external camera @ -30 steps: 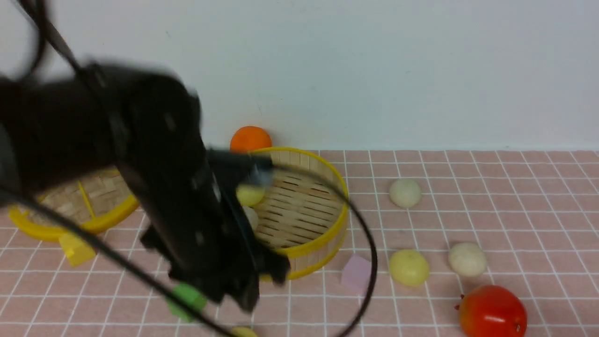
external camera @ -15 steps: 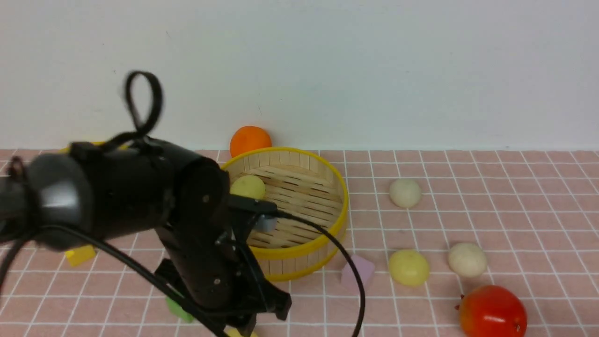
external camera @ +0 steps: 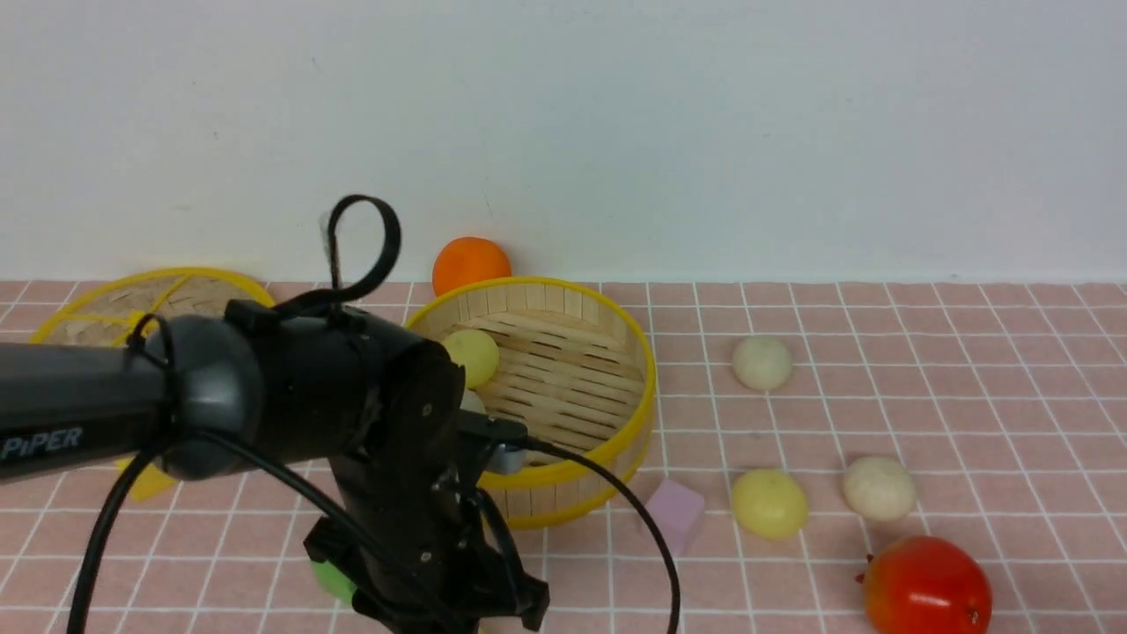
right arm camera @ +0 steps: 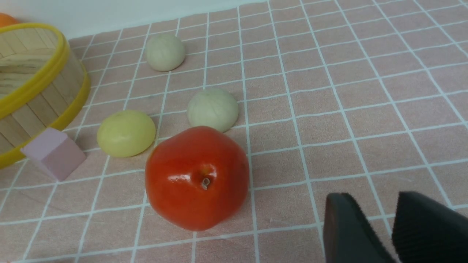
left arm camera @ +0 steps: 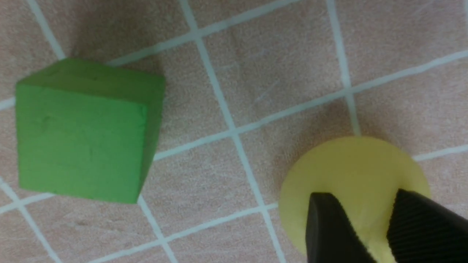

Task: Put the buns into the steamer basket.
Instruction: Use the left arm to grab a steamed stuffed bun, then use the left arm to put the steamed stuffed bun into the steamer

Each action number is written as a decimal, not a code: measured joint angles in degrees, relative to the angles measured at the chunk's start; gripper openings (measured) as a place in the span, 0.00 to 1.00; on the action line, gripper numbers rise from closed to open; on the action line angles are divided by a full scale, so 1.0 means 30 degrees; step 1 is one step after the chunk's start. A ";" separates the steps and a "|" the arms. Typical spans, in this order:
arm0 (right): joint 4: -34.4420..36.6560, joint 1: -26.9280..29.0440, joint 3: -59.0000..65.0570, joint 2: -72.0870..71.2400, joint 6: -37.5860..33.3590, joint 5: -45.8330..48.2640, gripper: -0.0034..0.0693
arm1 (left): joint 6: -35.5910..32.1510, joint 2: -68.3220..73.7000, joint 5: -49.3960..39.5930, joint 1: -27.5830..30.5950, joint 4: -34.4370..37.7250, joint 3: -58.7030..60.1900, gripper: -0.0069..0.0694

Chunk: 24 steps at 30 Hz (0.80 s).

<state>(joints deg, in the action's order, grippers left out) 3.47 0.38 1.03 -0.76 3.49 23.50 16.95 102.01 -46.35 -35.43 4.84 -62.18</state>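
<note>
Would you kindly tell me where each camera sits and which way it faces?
Front view: between the arms, facing forward across the table; the left arm fills its left side.
Left wrist view: on that arm, looking down at a pale yellow bun and green block; left tool tips show.
Right wrist view: low, looking slantwise at the red fruit; right tool tips show.
Shared: front and right wrist both show the fruit and the steamer basket.

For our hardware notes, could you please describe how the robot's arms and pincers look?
The left arm is glossy black with rounded joint housings, white PiPER lettering and loose black cables, one looped. Both the left pincer and right pincer have black fingers with ribbed pads.
</note>
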 joint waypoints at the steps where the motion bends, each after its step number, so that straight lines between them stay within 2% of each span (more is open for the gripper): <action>1: 0.0000 0.0000 0.0000 0.0000 0.0000 0.0000 0.38 | 0.0000 0.0017 0.0020 0.0000 -0.0041 0.0000 0.42; 6: 0.0000 0.0000 0.0000 0.0000 0.0000 0.0000 0.38 | 0.0000 0.0024 -0.0177 0.0000 -0.0056 0.0000 0.20; 9: 0.0000 0.0000 0.0000 0.0000 0.0000 0.0000 0.38 | 0.0000 -0.0048 -0.1096 0.0000 -0.0215 -0.0656 0.11; 16: 0.0000 0.0000 0.0000 0.0000 0.0000 0.0000 0.38 | 0.0000 -0.0335 -0.3346 0.0000 -0.0800 -0.6326 0.11; 19: 0.0000 0.0000 0.0000 0.0000 0.0000 0.0000 0.38 | 0.0000 0.0191 -0.3133 0.0000 -0.1210 -0.9119 0.11; 24: 0.0000 0.0000 0.0000 0.0000 0.0000 0.0000 0.38 | 0.0099 0.2140 -0.1838 0.0000 -0.2890 -1.0729 0.11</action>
<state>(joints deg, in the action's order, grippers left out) 3.47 0.38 1.03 -0.76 3.49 23.50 17.25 108.43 -51.87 -35.43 -3.83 -94.37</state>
